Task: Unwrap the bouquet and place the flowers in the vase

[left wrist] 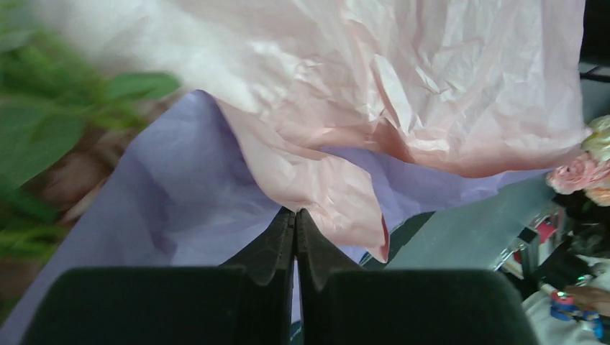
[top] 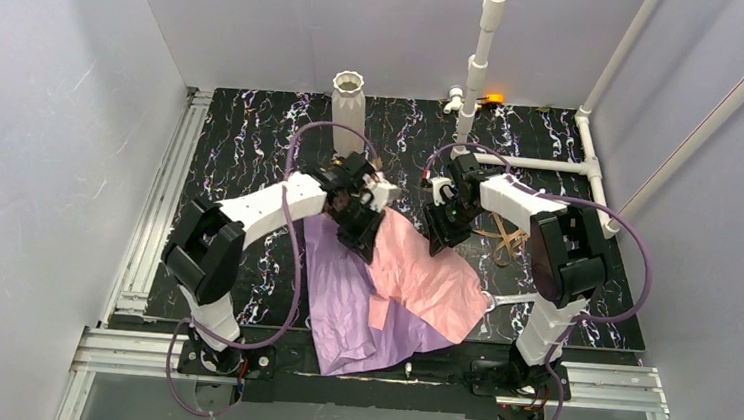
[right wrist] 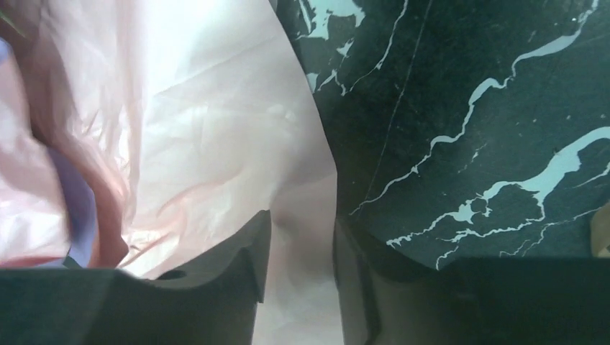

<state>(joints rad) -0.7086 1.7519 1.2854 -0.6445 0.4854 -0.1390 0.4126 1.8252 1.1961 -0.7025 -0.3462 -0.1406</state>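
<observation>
The bouquet's crinkly paper lies only partly open on the table, with the pink sheet (top: 425,274) over the purple sheet (top: 341,303). My left gripper (left wrist: 295,210) is shut, its tips pinching a fold of the pink paper (left wrist: 324,180). Blurred green leaves (left wrist: 43,136) show at the left of that view and pink roses (left wrist: 584,169) at its right edge. My right gripper (right wrist: 302,219) stands open astride the pink paper's edge (right wrist: 216,144), with paper in the gap. The ribbed white vase (top: 348,103) stands upright behind the left arm. In the top view both grippers (top: 362,224) (top: 441,234) hide the flowers.
A loose tan ribbon (top: 508,243) lies on the black marbled table (top: 251,160) right of the right gripper. White plastic pipes (top: 552,166) run along the back right. Grey walls close in the sides, and an aluminium rail (top: 151,223) lines the left edge.
</observation>
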